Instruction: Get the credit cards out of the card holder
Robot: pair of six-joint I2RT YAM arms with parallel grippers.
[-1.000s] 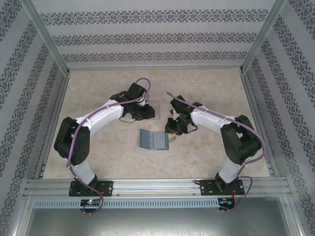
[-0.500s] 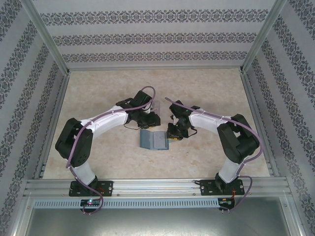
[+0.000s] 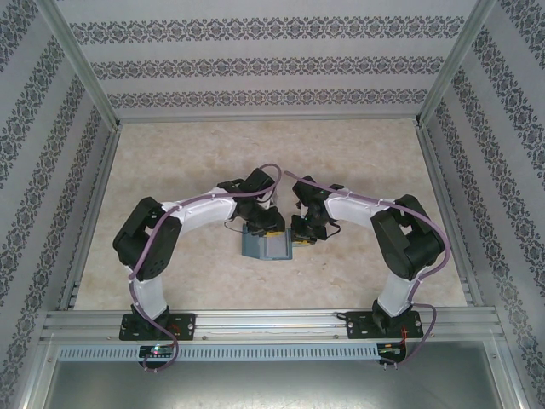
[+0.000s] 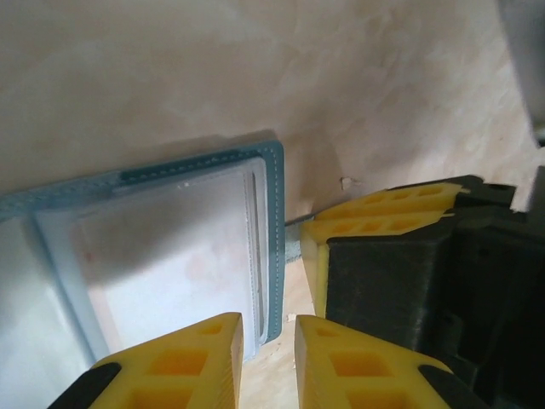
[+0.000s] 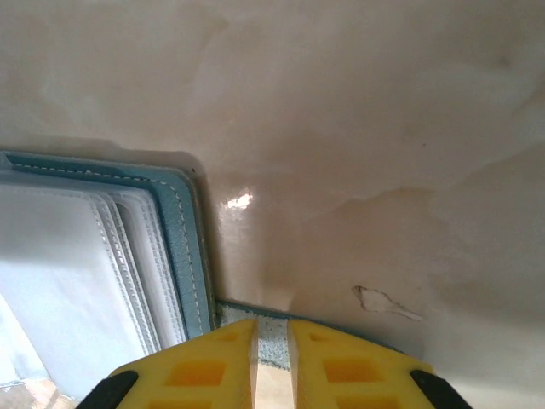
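Note:
The teal card holder (image 3: 264, 247) lies open on the table, its pale clear pockets (image 4: 170, 230) facing up. No credit cards can be told apart from the pockets. My left gripper (image 3: 274, 227) hangs over the holder's far right corner. Its yellow fingers (image 4: 268, 341) stand a little apart with bare table between them, just off the stitched teal edge. My right gripper (image 3: 298, 239) is at the holder's right side. Its fingertips (image 5: 272, 341), a narrow slit apart, sit over the grey-blue strap tab (image 5: 272, 331), which shows through the slit. The right gripper's yellow finger (image 4: 375, 213) sits next to the tab (image 4: 294, 245).
Both wrists crowd together over the holder's right edge. Bare beige tabletop (image 3: 187, 162) spreads to the left, right and back. Patterned walls and aluminium rails (image 3: 272, 319) enclose the table.
The left arm has swung forward and right, bringing its gripper down to the holder's far right corner. The right gripper has shifted slightly onto the strap tab. Both pairs of fingers have narrowed.

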